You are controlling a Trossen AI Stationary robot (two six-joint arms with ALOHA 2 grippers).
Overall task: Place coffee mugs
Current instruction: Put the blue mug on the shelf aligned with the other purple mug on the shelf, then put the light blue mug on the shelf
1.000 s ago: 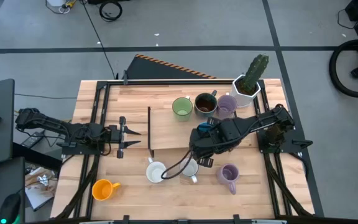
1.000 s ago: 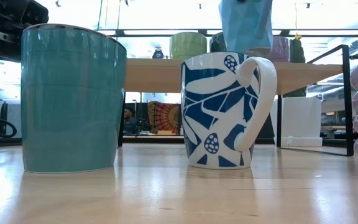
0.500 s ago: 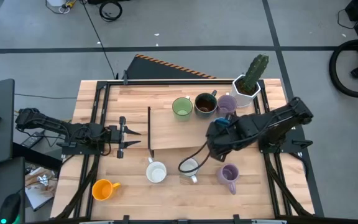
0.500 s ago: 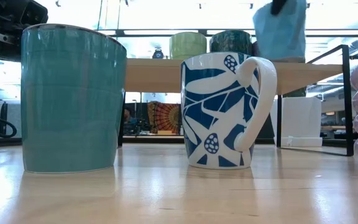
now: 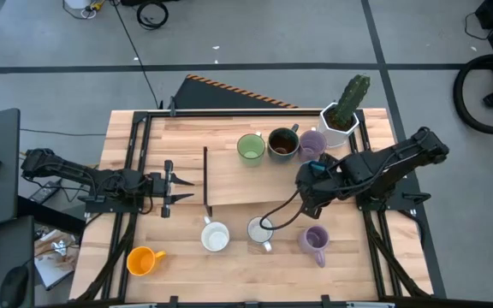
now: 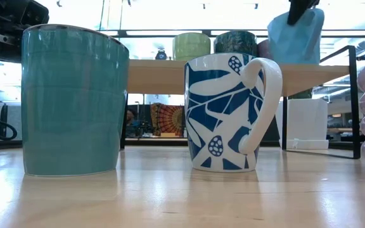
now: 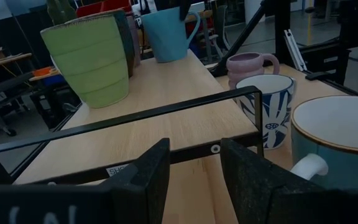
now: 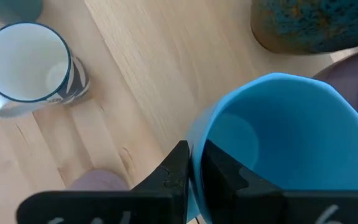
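While clamping the blue mug (image 8: 272, 143), right pincer (image 8: 191, 163) has moved toward shelf mugs | left pincer (image 7: 191, 171) parted, idle.

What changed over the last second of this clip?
The right gripper, shut on the rim of the blue mug, carried it to the right and down over the raised shelf, near the lavender mug at the row's end. The left gripper stayed open and parked at the left. The green mug, brown mug and orange mug did not move.
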